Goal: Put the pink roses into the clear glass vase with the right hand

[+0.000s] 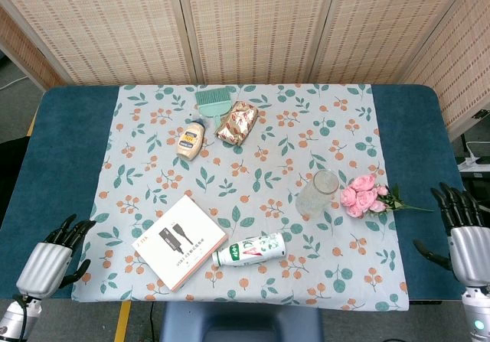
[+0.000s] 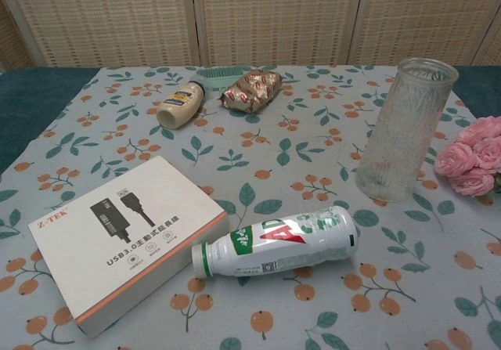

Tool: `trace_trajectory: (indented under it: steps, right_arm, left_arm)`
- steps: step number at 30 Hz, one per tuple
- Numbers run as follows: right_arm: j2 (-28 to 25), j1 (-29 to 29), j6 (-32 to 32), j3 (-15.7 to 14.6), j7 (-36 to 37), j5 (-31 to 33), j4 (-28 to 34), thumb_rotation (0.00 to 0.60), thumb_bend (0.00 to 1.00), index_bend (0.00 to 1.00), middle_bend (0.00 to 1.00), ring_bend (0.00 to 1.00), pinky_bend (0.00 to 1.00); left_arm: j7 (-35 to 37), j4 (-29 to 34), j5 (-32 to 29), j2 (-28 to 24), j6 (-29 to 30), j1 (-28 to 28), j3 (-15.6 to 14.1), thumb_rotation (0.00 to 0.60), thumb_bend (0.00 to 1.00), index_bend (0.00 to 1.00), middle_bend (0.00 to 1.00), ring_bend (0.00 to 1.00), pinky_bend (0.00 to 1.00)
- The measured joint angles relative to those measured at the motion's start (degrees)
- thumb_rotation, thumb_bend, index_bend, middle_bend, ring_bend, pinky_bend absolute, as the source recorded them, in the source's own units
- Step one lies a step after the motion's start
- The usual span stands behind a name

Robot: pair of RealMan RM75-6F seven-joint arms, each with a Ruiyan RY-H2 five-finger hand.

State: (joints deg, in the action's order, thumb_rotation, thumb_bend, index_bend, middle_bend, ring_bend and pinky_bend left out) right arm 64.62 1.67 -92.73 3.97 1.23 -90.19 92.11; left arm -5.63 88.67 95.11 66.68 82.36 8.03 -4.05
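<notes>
We see the roses [image 1: 365, 197] lying on the cloth just beside the upright vase [image 1: 317, 193], and our right hand [image 1: 465, 235], fingers spread and empty, may knock that vase when reaching.

White box [image 2: 125, 236], drink bottle [image 2: 278, 243], squeeze bottle [image 1: 191, 139], green brush [image 1: 212, 100], foil packet [image 1: 236, 121]
</notes>
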Motion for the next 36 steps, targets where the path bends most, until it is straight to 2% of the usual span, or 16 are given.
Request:
trace_trajectory:
  steps: [6, 7, 8, 9, 10, 11, 12, 13, 14, 15, 18, 21, 26, 31, 36]
  right_arm:
    - [0.6, 0.1, -0.1, -0.5, 0.1, -1.3, -0.7, 0.600, 0.07, 0.00, 0.01, 0.00, 0.01]
    - [0.6, 0.1, 0.1, -0.6, 0.2, -1.4, -0.7, 0.600, 0.07, 0.00, 0.03, 0.00, 0.02]
    - [0.5, 0.1, 0.2, -0.7, 0.1, -1.4, -0.7, 0.600, 0.07, 0.00, 0.10, 0.03, 0.05]
    - [0.5, 0.1, 0.2, -0.7, 0.0, -1.4, -0.7, 0.600, 0.07, 0.00, 0.21, 0.11, 0.11]
    - [0.6, 0.1, 0.0, -0.5, -0.4, -1.4, -0.8, 0.600, 0.07, 0.00, 0.32, 0.24, 0.19]
    - [0.8, 0.1, -0.1, -0.4, -0.8, -1.2, -0.9, 0.600, 0.07, 0.00, 0.45, 0.44, 0.35]
    - [1.0, 0.0, -0.2, -0.2, -1.3, -1.0, -0.9, 0.600, 0.07, 0.00, 0.59, 0.67, 0.54]
    - [1.3, 0.0, -0.3, 0.1, -2.1, -0.3, -0.9, 0.600, 0.07, 0.00, 0.64, 0.75, 0.61]
    - [1.5, 0.1, -0.1, 0.3, -2.6, 0.3, -0.8, 0.600, 0.07, 0.00, 0.73, 0.87, 0.74]
    - [1.5, 0.2, 0.4, 0.4, -2.9, 1.0, -0.5, 0.600, 0.07, 0.00, 0.77, 0.91, 0.79]
    - [0.1, 1.4, 4.7, 0.6, -3.6, 3.1, 1.2, 0.600, 0.06, 0.00, 0.83, 0.97, 0.86]
    - [-2.7, 3.7, 12.2, 1.4, -5.0, 7.8, 4.0, 0.600, 0.06, 0.00, 0.87, 1.00, 0.90]
    - [-4.9, 9.5, 24.0, 3.9, -11.0, 22.8, 6.5, 0.600, 0.06, 0.00, 0.88, 1.00, 0.91]
    - [-3.5, 16.6, 31.8, 5.8, -19.5, 38.4, 6.2, 0.600, 0.06, 0.00, 0.88, 1.00, 0.91]
    - [0.2, 23.2, 40.2, 6.6, -23.7, 47.9, 3.7, 0.600, 0.05, 0.01, 0.89, 1.00, 0.91]
  left_arm:
    - [-1.0, 0.2, 0.2, 0.2, -0.1, 0.0, -0.1, 0.600, 0.35, 0.10, 0.15, 0.05, 0.28]
    - [-1.0, 0.3, 0.4, 0.2, -0.3, 0.1, -0.2, 0.600, 0.35, 0.10, 0.15, 0.05, 0.28]
    - [-1.0, 0.3, 0.5, 0.2, -0.4, 0.1, -0.2, 0.600, 0.35, 0.10, 0.15, 0.05, 0.28]
    - [-1.1, 0.2, 0.6, 0.2, -0.5, 0.2, -0.3, 0.600, 0.35, 0.10, 0.15, 0.05, 0.28]
    - [-1.1, 0.2, 0.6, 0.3, -0.6, 0.2, -0.3, 0.600, 0.35, 0.10, 0.15, 0.05, 0.28]
    - [-1.1, 0.2, 0.5, 0.3, -0.8, 0.2, -0.4, 0.600, 0.35, 0.10, 0.15, 0.05, 0.28]
    - [-0.9, 0.2, 0.4, 0.2, -0.8, 0.2, -0.4, 0.600, 0.35, 0.10, 0.15, 0.05, 0.28]
    - [-0.7, 0.3, 0.3, 0.1, -0.8, 0.1, -0.4, 0.600, 0.35, 0.10, 0.15, 0.05, 0.28]
    - [-0.7, 0.5, 0.3, -0.1, -0.6, 0.1, -0.4, 0.600, 0.35, 0.11, 0.15, 0.05, 0.28]
    - [-0.6, 0.8, 0.3, -0.3, -0.4, 0.0, -0.5, 0.600, 0.35, 0.11, 0.15, 0.05, 0.28]
    - [-0.4, 1.2, 0.4, -0.8, 0.7, -0.4, -0.3, 0.600, 0.35, 0.11, 0.16, 0.05, 0.28]
    - [0.1, 1.4, 0.5, -1.0, 1.5, -0.8, -0.2, 0.600, 0.35, 0.11, 0.16, 0.05, 0.28]
    - [0.4, 1.3, 0.0, -1.0, 1.3, -0.7, 0.1, 0.600, 0.35, 0.11, 0.16, 0.05, 0.28]
    - [0.6, 1.2, -0.7, -1.0, 0.8, -0.7, 0.3, 0.600, 0.35, 0.11, 0.16, 0.05, 0.28]
    - [0.0, 1.2, -0.3, -0.9, 0.2, -0.5, 0.1, 0.600, 0.35, 0.11, 0.16, 0.05, 0.28]
